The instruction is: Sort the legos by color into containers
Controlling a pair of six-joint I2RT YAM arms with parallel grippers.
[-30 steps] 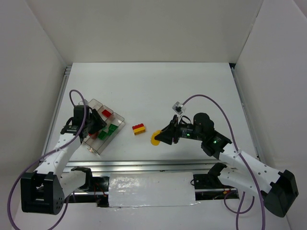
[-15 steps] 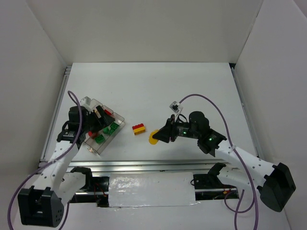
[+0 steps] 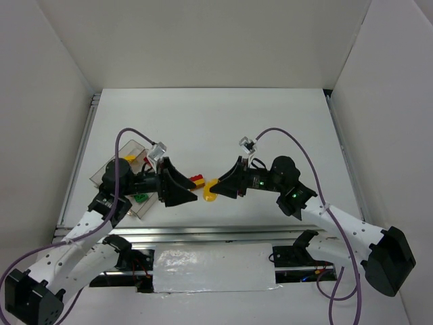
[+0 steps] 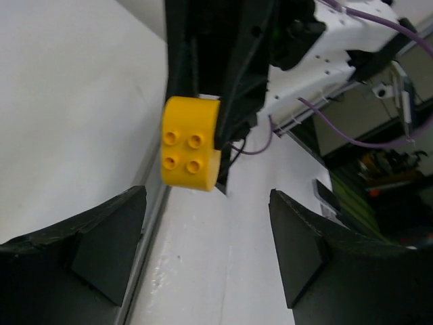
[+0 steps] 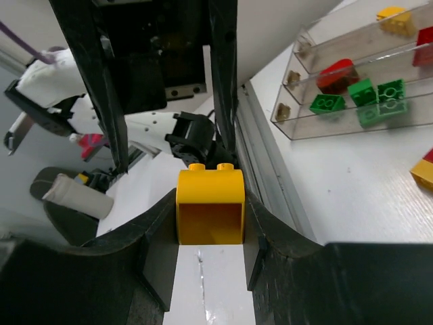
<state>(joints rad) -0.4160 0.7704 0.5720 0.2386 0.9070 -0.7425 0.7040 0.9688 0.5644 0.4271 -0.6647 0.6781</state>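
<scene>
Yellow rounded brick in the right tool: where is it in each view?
Top external: yellow rounded brick low centre, between the left tool and right tool.
Left wrist: brick upper centre-left, studs facing the camera.
Right wrist: brick dead centre, clamped by that tool.
Shared landmark: the right tool gripping it.

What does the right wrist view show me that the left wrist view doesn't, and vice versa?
Only right wrist: the tray holding a yellow brick, a red brick and green bricks, plus a red-and-yellow brick on the table. Only left wrist: the four-stud face of the rounded yellow lego and the right arm's white link. Both: that lego clamped in the right gripper, with the left gripper open facing it.
</scene>
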